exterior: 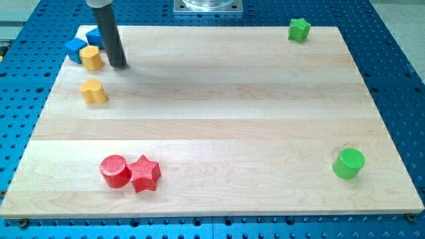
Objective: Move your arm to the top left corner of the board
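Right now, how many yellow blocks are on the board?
2, both near the view's top left: one just left of my tip, beside the blue blocks; the other below it. None looks hidden.

A blue perforated metal tabletop (392, 79) dotted with regular rows of holes surrounds the scene on all sides. A grey square metal mounting plate (208, 6) sits at the view's top edge. Lighting is bright and even.

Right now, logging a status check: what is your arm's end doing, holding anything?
No gripper: my tip holds nothing, moving just right of the yellow block near the board's top left.
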Controlling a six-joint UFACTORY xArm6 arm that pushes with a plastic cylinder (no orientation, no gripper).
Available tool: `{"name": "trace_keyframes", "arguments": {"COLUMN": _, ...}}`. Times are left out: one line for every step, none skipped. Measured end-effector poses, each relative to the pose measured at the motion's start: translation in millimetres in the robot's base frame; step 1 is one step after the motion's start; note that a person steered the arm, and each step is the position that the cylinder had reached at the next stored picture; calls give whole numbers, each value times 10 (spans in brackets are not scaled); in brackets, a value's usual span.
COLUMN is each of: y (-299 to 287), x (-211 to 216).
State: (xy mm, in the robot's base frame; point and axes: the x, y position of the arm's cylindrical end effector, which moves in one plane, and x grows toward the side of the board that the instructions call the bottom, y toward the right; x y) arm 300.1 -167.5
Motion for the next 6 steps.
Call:
{"name": "trace_keyframes", "arguments": {"y": 32, "x": -533}}
{"name": "trace_keyframes", "arguments": {"y": -589, "x": -495}}
{"name": "trace_keyframes", "arguments": {"y": -656, "x": -739}}
{"name": "trace_keyframes", "arguments": {"y": -745, "x": -1082}}
{"name": "trace_keyframes", "arguments": {"y": -1353, "x": -1068}}
{"name": "trace_keyframes", "arguments": {"y": -1374, "x": -1014}}
